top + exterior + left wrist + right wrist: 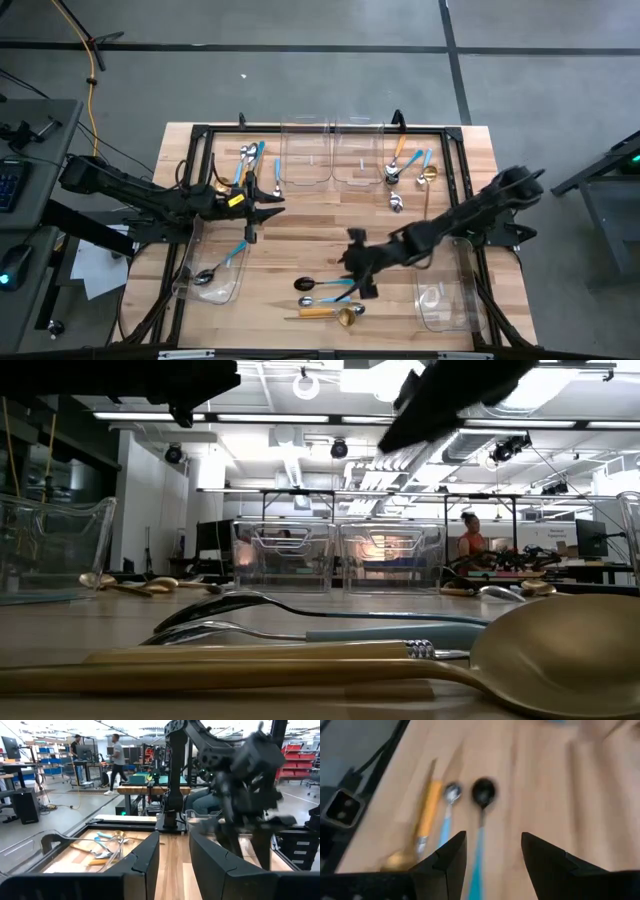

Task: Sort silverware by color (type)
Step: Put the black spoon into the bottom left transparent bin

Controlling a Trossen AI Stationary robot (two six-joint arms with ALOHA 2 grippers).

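Right tool [362, 272] hangs open and empty just above the dark-headed blue-handled spoon [325, 284] on the table [330, 225], its handle running toward that tool; left tool [262, 208], part-open and empty, is farther off.

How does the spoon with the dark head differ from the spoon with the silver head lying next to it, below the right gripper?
The dark-headed spoon with a blue handle has a black, glossy bowl; the silver-headed spoon with a light-blue handle has a shiny silver one. The dark bowl is also larger. The dark-headed spoon lies between the fingers of the right gripper, the silver-headed one off to one side. Both lie flat on the wooden table, roughly parallel, with bluish handles.
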